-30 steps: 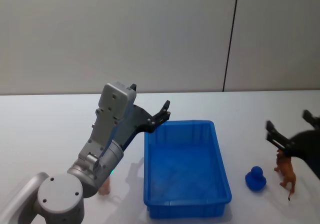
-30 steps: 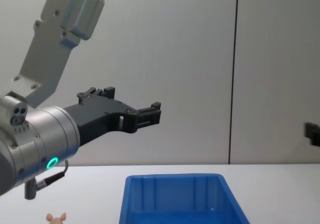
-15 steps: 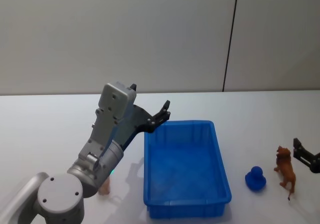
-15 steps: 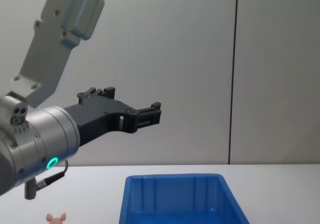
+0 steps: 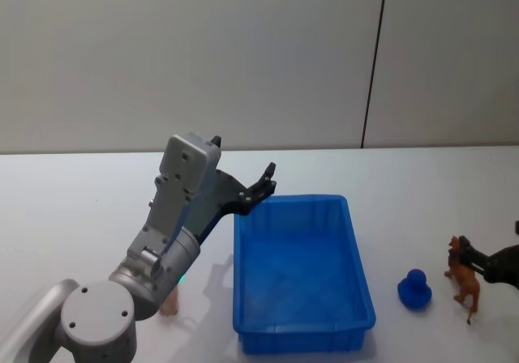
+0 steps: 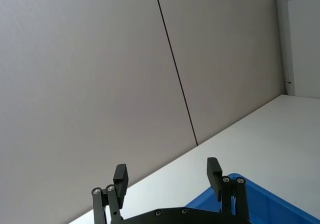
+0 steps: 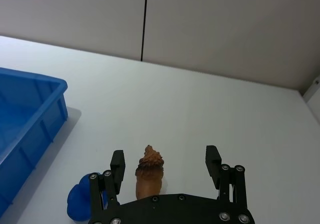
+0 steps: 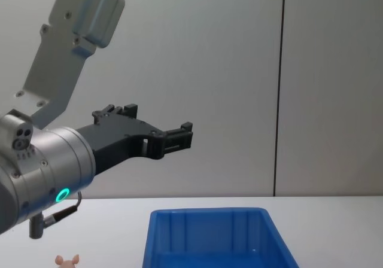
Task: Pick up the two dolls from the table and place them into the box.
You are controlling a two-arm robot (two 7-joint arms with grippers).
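Right of the box, right gripper partly cut off, spread astride brown doll.

Bright, even light — soft, faint shadows on the table beside the box.

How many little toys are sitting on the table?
3: a brown animal right of the blue bin, a blue duck beside it, a pink pig left of the bin.

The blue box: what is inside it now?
Only bare blue floor shows inside the box; its near wall covers a narrow strip of floor, so that part cannot be checked.
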